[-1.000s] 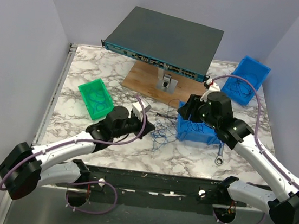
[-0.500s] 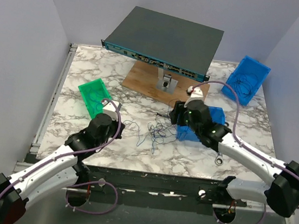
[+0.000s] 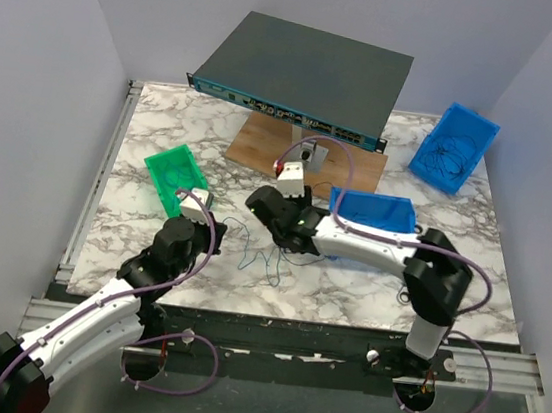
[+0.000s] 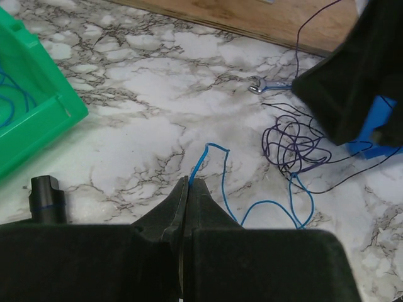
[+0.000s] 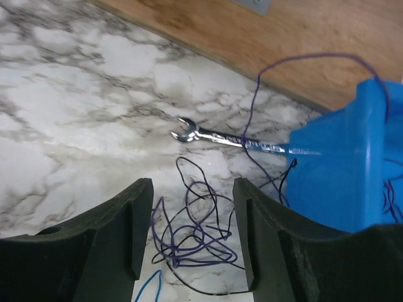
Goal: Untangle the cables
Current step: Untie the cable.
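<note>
Nearest: left gripper (image 4: 189, 182) clamped tight, low over marble table (image 4: 126, 82), tip apparently pinching blue strand (image 4: 214, 151); probably anchoring one end so knot can be pulled loose. Green bin (image 4: 38, 119) off to left.
Beyond tip: cables (image 4: 293, 141) bunched in dark tangle flat on marble, blue strand trailing from it to left tip.
Over tangle: right gripper (image 5: 192, 189) spread wide, empty, loops framed between fingers, no contact seen; poised for pick.
Farther: wrench (image 5: 214, 136) just behind tangle, blue bin (image 5: 340, 170) beside, one strand arching to its rim.

right gripper (image 5: 192, 211): jaws apart over cables (image 5: 189, 248) | wrench (image 5: 214, 136) beside blue bin (image 5: 352, 176)
</note>
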Robot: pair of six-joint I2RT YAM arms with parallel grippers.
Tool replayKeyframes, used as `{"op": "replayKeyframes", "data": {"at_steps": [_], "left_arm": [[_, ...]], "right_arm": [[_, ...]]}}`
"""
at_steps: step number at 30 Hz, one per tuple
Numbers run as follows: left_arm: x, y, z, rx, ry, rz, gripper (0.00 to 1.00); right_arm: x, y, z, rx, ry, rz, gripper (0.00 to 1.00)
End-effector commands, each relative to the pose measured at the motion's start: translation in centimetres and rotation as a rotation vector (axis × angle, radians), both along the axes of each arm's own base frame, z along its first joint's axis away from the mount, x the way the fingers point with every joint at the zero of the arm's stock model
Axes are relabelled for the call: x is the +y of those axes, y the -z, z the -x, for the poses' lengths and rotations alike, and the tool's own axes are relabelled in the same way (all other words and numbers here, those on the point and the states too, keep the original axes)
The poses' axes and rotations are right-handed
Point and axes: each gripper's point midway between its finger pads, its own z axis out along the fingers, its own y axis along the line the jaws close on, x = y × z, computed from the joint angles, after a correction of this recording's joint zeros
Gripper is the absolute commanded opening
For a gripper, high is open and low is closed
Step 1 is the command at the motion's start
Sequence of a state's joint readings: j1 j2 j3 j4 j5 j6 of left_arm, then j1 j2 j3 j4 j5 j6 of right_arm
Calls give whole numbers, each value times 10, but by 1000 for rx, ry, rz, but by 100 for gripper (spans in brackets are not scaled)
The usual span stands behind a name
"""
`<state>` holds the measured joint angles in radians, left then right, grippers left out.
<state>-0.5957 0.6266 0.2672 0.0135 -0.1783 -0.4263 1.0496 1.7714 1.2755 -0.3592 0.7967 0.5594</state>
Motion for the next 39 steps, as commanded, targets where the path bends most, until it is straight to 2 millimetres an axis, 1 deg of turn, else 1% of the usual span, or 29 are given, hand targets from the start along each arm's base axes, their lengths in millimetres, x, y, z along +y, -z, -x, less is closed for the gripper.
{"op": "replayKeyframes", "data": {"at_steps": [1, 2, 4, 7, 9, 12, 16, 20, 24, 27, 30, 34, 37, 39], "left_arm": [[-9, -14, -2, -84, 51, 39, 0], [-10, -14, -2, -82, 58, 40, 0], [-12, -13, -1, -81, 67, 42, 0], [-12, -13, 0, -82, 70, 44, 0], [-13, -13, 0, -80, 74, 44, 0], [-14, -13, 1, -80, 81, 47, 0], [-14, -13, 1, -80, 84, 46, 0], [-14, -13, 1, -82, 84, 46, 0], [-14, -13, 1, -82, 82, 46, 0], [-13, -13, 1, -83, 80, 46, 0], [-13, -13, 1, -85, 80, 47, 0], [-13, -12, 1, -81, 80, 43, 0], [-14, -12, 0, -82, 79, 43, 0], [-14, -12, 0, -81, 80, 43, 0]], "right_arm": [[-23, 35, -3, -31, 220, 135, 61], [-22, 43, -5, -24, 238, 155, 61], [-25, 53, -8, -22, 278, 182, 61], [-35, 65, -14, 11, 321, 161, 59], [-43, 67, -21, 15, 337, 130, 59], [-49, 67, -28, 3, 353, 121, 58], [-51, 60, -34, -28, 370, 109, 57], [-56, 55, -46, -34, 374, 73, 55], [-57, 60, -56, -37, 370, 65, 53], [-62, 64, -62, -46, 388, 75, 52], [-63, 69, -70, -32, 380, 41, 51], [-65, 78, -71, -14, 382, 35, 48], [-65, 87, -68, 2, 382, 34, 43], [-65, 90, -68, 6, 381, 36, 35]]}}
